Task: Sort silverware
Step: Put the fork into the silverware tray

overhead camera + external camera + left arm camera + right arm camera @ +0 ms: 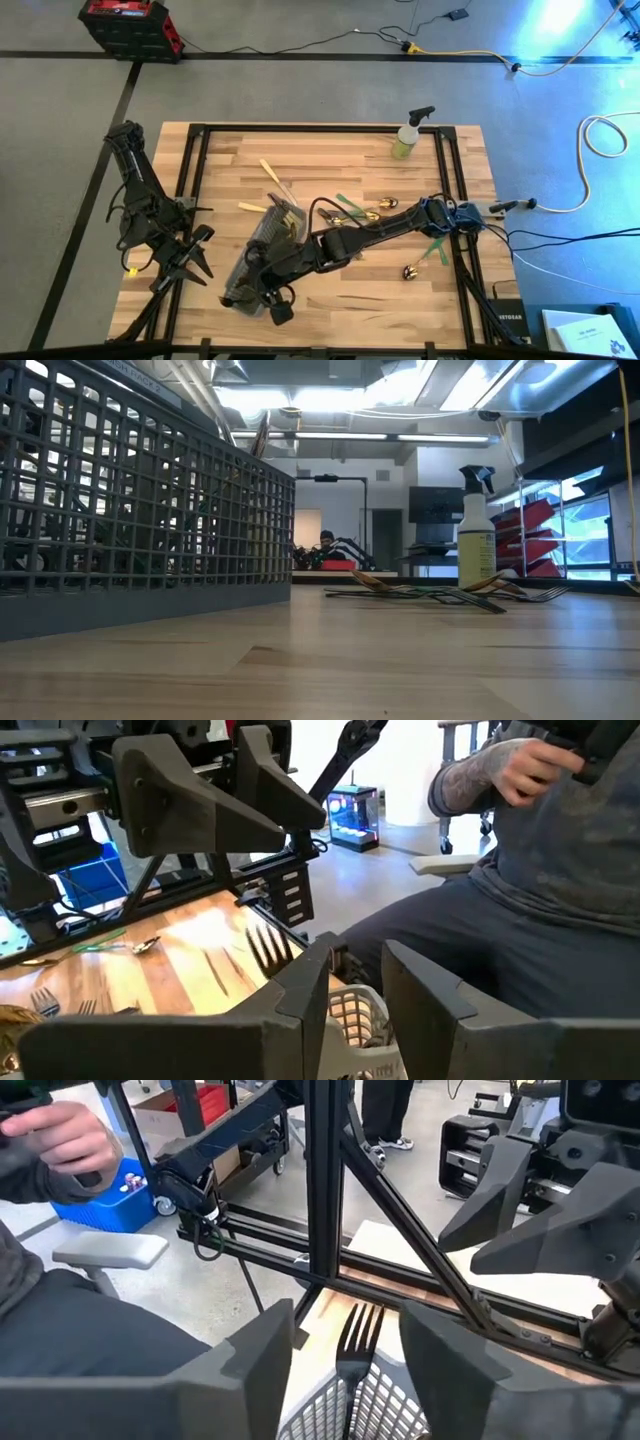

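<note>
Now right gripper (pixel 345 1355) over wire-mesh caddy (pixel 262 250), jaws parted around fork (pixel 357 1335), tines up. Let it drop straight into compartment. Left gripper (pixel 190 262) idle at nine o'clock, part-open, empty. Loose silverware (pixel 360 212) at table centre.

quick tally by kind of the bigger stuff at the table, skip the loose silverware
mesh caddy: 1
spray bottle: 1
robot arms: 2, left arm and right arm
total: 4

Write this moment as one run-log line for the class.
task: sort silverware | right gripper: open over caddy, fork between fingers | left gripper: waiting at table's left | loose silverware mid-table
</note>
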Robot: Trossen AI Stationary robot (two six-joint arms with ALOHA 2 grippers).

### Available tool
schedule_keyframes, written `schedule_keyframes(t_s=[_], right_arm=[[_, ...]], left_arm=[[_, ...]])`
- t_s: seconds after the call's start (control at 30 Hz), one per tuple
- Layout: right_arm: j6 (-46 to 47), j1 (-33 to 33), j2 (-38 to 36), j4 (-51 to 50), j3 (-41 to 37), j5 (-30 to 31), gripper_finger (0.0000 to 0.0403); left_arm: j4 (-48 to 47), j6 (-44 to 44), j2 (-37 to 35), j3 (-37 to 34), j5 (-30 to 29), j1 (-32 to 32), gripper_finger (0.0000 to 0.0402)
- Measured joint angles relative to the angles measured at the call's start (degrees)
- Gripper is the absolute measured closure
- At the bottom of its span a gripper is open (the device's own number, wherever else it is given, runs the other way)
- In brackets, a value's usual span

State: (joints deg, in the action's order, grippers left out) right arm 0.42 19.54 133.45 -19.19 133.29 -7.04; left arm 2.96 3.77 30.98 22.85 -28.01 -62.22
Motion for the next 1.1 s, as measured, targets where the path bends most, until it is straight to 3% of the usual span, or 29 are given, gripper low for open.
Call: schedule_keyframes(t_s=[0.23,0.33,0.47,0.73,0.9,1.1], right_arm=[[1.10,-0.01,-0.04,1.39,0.00,-2.31,0.0184],[1.98,0.09,-0.58,2.01,0.00,-6.11,0.0179],[2.16,0.60,-2.94,-1.62,0.03,-6.50,0.0178],[1.19,2.83,-6.94,-17.58,0.11,-1.11,0.0178],[1.13,4.60,-7.00,-27.41,0.09,3.83,0.0178],[3.33,5.67,-5.35,-28.97,0.08,9.08,0.0178]], left_arm=[[-0.57,-0.50,0.00,0.00,0.02,0.00,0.0320],[-0.57,-0.17,0.00,0.00,-0.78,0.00,0.0320],[-0.58,2.65,0.00,0.00,-2.91,0.00,0.0320],[2.36,10.28,0.02,0.69,-11.56,1.05,0.0320],[2.49,14.79,0.51,4.43,-11.86,4.21,0.0320],[2.30,19.19,2.98,8.24,-10.57,8.37,0.0320]])
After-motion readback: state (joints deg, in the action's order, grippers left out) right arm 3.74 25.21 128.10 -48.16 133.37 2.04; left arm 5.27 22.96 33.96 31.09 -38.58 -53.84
